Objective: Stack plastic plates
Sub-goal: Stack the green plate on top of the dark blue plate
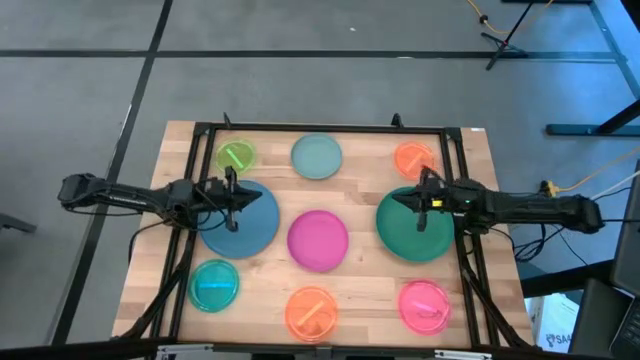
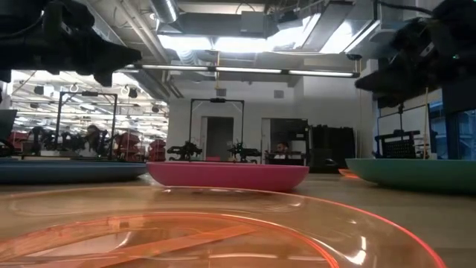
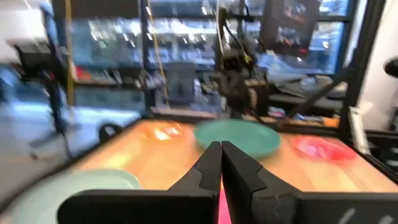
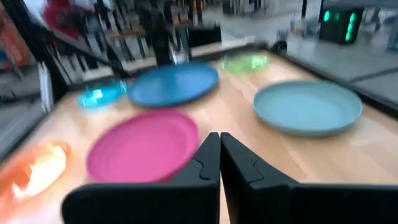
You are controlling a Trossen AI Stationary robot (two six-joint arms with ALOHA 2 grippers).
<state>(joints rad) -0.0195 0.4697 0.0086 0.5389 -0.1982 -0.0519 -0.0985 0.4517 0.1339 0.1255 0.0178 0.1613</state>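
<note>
Several round plastic plates lie flat and apart on the wooden table. The large ones are blue [image 1: 245, 225], magenta [image 1: 318, 240] and dark green [image 1: 412, 232]. A pale teal plate [image 1: 316, 157] lies at the far side. The small translucent ones are lime [image 1: 236, 156], cyan [image 1: 213, 285], pink [image 1: 424, 305] and two orange [image 1: 413, 158] [image 1: 311, 312]. My left gripper [image 1: 232, 200] [image 3: 219, 147] is shut and hovers above the blue plate. My right gripper [image 1: 425, 198] [image 4: 219, 137] is shut and hovers above the dark green plate's far part. In the low view both arms stay high above the plates.
A black frame [image 1: 320, 128] runs along the table's far edge and down both sides. Bare wood shows between the plates. The near orange plate [image 2: 208, 238] fills the foreground of the low view. Cables and stands lie on the floor beyond the table.
</note>
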